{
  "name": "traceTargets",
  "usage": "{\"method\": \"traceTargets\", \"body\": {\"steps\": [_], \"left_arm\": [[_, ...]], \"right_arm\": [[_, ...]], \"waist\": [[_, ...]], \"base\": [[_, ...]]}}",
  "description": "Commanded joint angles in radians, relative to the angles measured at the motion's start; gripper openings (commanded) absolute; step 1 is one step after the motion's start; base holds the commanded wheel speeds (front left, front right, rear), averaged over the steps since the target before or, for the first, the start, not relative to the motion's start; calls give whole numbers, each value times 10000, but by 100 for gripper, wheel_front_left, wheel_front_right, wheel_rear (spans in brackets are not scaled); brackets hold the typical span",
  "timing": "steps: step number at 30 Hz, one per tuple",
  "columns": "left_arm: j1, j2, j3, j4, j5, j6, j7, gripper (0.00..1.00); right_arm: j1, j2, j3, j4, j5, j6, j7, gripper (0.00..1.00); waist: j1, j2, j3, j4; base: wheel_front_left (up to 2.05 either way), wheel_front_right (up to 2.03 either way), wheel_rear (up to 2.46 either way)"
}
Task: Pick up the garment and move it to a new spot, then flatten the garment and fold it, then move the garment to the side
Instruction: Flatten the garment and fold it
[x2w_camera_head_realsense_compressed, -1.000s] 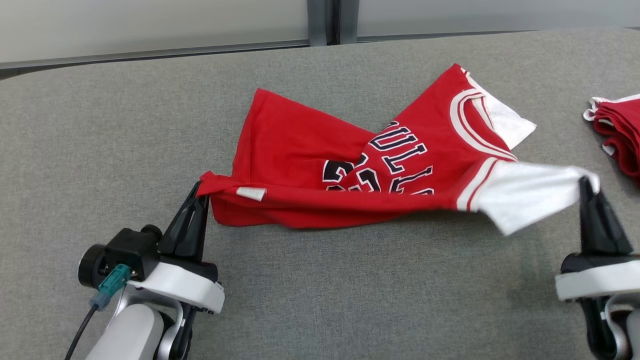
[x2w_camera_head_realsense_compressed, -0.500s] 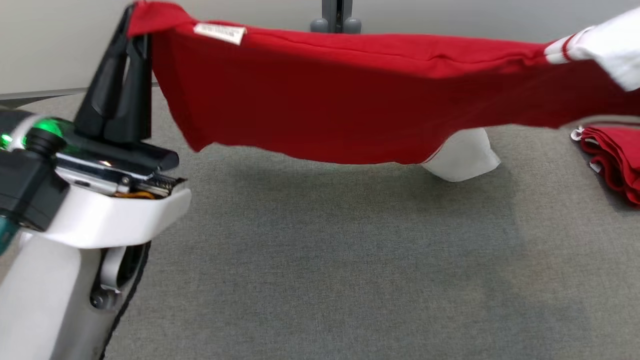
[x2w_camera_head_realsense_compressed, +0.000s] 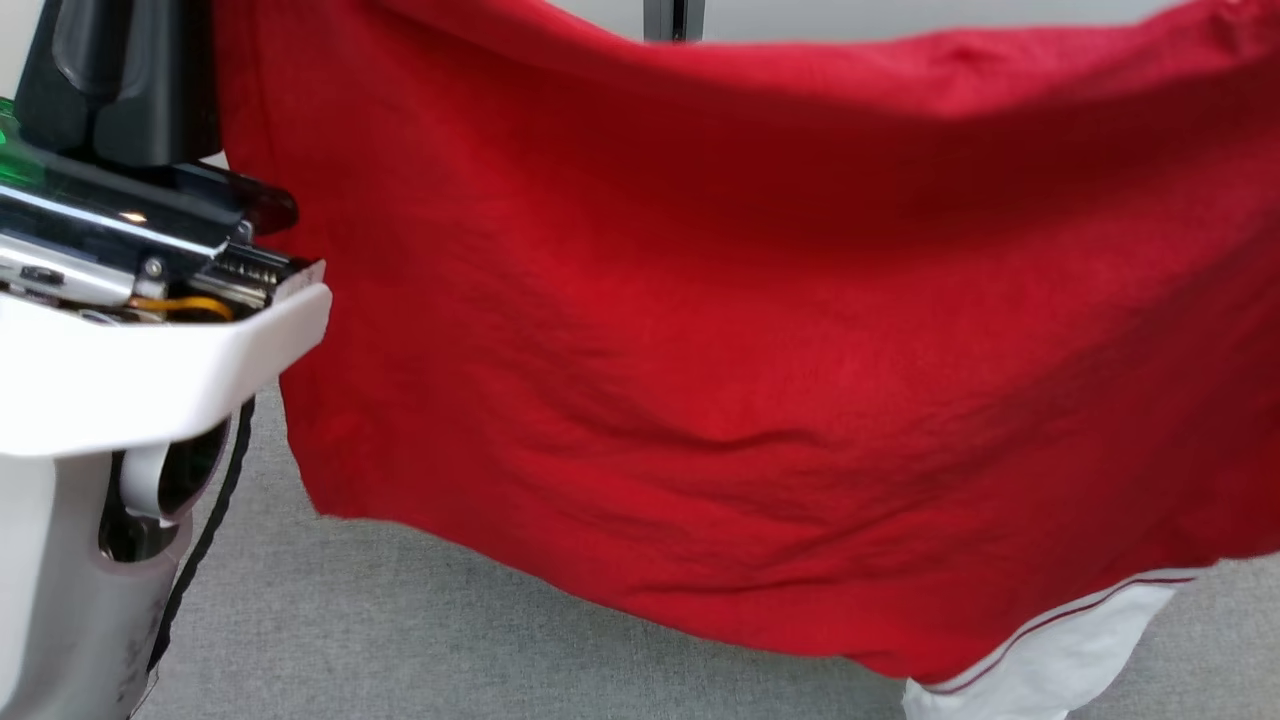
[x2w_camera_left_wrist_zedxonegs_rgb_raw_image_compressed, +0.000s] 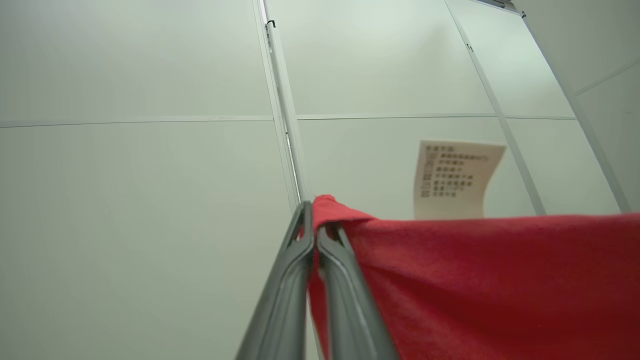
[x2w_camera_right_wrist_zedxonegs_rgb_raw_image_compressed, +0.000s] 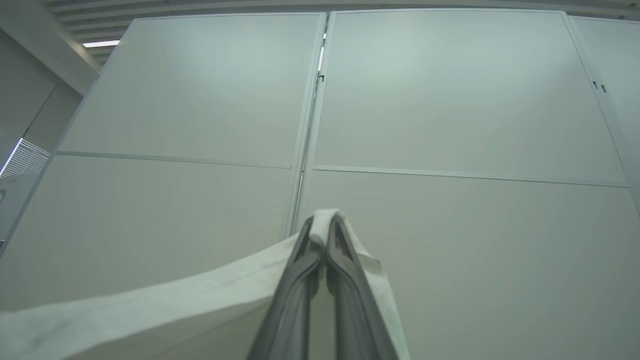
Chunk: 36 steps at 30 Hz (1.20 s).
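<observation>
The table (x2w_camera_head_realsense_compressed: 420, 630) is largely hidden behind the garment (x2w_camera_head_realsense_compressed: 750, 350).

Head cam: aimed fwd and down, very near the hanging garment (x2w_camera_head_realsense_compressed: 740, 330), by which most of the frame is covered; a strip of grey surface (x2w_camera_head_realsense_compressed: 450, 640) is seen below, w/ the left gripper (x2w_camera_head_realsense_compressed: 125, 90) close at upper left. L wrist cam: pointed up along that gripper at pale wall panels (x2w_camera_left_wrist_zedxonegs_rgb_raw_image_compressed: 140, 200), the garment's white label incl. R wrist cam: likewise tilted up at the panels, along the right gripper (x2w_camera_right_wrist_zedxonegs_rgb_raw_image_compressed: 320, 230). Shared: garment in all three; wall panels in both wrist views.
</observation>
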<state>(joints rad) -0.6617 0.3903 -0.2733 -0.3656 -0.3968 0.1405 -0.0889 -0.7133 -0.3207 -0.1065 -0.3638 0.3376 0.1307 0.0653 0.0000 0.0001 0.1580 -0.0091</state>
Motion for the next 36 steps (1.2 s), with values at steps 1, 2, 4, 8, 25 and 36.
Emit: {"method": "traceTargets", "body": {"steps": [1, 2, 4, 8, 25, 36], "left_arm": [[-180, -40, 53, 172, -138, -93, -23, 0], [-258, -49, 60, 307, -188, -111, -31, 0], [-530, -124, 70, 684, -356, -230, -72, 0], [-1548, -295, 42, 1929, -514, -565, -316, 0], [-5899, -1509, -280, 10200, -708, -2066, -1587, 0], [-5253, -2494, -603, 15187, -1427, -2621, -1631, 0]], "right_arm": [[-212, -45, 90, 202, 108, 0, 86, 0], [-316, -30, 173, 366, 176, 0, 136, 0], [-641, -47, 375, 769, 326, 0, 200, 0], [-1792, -116, 851, 2036, 598, 0, 151, 0], [-6824, 1173, 3432, 9704, 1051, 0, -1263, 0], [-6009, 2443, 4566, 14579, 1973, 0, -1185, 0]], "waist": [[0, -1, 95, 4], [0, -1, 167, 4], [0, -1, 373, 21], [0, -1, 884, 95], [0, -1, 2057, -24], [0, -1, 2528, -184]], "base": [[0, 0, 0], [0, 0, 0], [0, 0, 0], [0, 0, 0], [0, 0, 0], [0, 0, 0]]}}
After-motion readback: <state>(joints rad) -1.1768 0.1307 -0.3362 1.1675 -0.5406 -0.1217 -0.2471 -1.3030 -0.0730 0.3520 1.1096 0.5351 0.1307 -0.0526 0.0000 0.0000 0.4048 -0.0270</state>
